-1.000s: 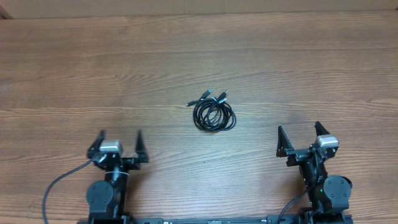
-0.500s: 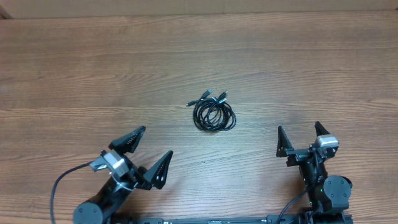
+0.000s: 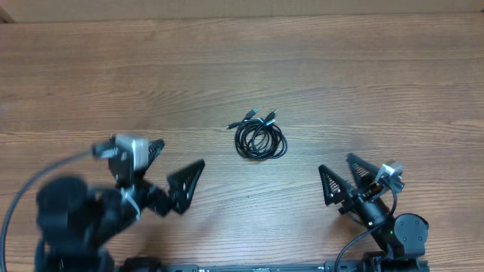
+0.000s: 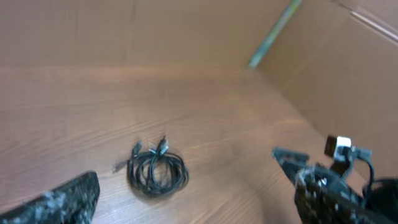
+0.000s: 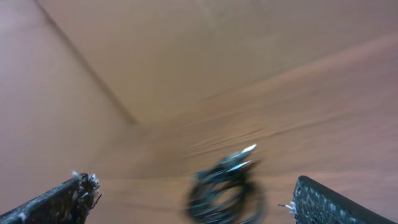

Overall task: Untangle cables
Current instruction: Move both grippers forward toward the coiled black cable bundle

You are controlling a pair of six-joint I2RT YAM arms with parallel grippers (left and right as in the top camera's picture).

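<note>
Trouble could start on our left: the left gripper (image 3: pixel 181 151), jaws spread wide and empty, hangs over the table (image 3: pixel 340 75) to the lower left of the cables (image 3: pixel 261 140). If we pinch the whole coil at once, it would likely lift as one knot. Our right gripper (image 3: pixel 335 162), equally open and empty, could tighten the tangle by pulling the same strand. The cables lie mid-table between both grippers, one small tight coil of thin black cords, plug ends poking out at its top.
</note>
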